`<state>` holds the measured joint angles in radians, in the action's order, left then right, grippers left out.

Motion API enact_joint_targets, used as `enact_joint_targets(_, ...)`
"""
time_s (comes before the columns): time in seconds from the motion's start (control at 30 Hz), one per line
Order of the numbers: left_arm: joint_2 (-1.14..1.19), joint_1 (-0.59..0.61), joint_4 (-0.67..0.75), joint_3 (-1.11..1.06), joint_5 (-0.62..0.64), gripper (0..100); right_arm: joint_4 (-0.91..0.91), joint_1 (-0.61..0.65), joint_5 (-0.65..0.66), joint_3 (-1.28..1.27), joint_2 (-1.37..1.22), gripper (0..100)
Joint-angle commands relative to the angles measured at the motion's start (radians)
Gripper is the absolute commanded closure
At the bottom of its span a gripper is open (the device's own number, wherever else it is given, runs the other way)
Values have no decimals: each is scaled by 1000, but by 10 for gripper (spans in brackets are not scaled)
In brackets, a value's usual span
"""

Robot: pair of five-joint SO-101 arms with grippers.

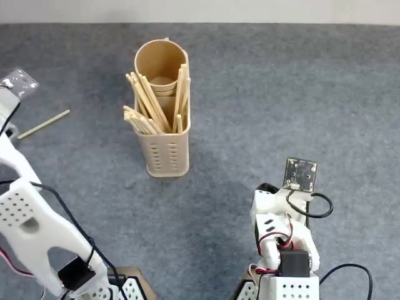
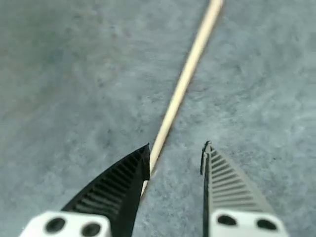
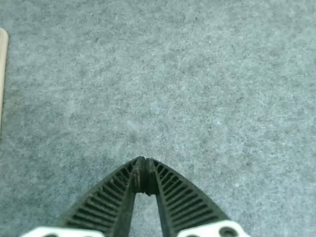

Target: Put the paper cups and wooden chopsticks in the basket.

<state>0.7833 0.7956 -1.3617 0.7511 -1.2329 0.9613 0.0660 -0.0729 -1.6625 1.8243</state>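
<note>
Two grippers over a soft grey carpet, with one stick left out.

The fuzzy grey carpet surface (image 1: 281, 94) covers the whole table, and a pale strip of wall (image 1: 187, 9) runs behind it. The left gripper (image 2: 177, 148) is open, its ridged pointed fingers spread apart and holding nothing. One thin, smooth, pale wooden chopstick (image 2: 185, 79) lies flat on the carpet, starting just beside the tip of the black finger (image 2: 126, 187) and running away ahead of it. The right gripper (image 3: 144, 163) is closed tight on nothing, low over bare carpet. The tall beige plastic basket with little slots (image 1: 164, 153) stands apart from both grippers, holding round brown paper cups (image 1: 150, 62) and a bunch of wooden chopsticks (image 1: 147, 109).
</note>
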Motion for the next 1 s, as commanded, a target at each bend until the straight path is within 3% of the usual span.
enact_joint_targets(0.0,53,-5,-43,131,-38,820,-2,-10,9,-160,1,994)
enact_joint_targets(0.27,208,-4,-49,306,-34,821,-2,-10,9,-160,1,994)
enact_joint_targets(0.57,308,-5,-51,360,-43,825,-2,-10,9,-160,1,994)
enact_joint_targets(0.77,360,-5,-140,360,-155,826,-2,-10,9,-160,1,994)
enact_joint_targets(0.97,386,-8,-186,360,-196,934,-2,-10,9,-160,1,994)
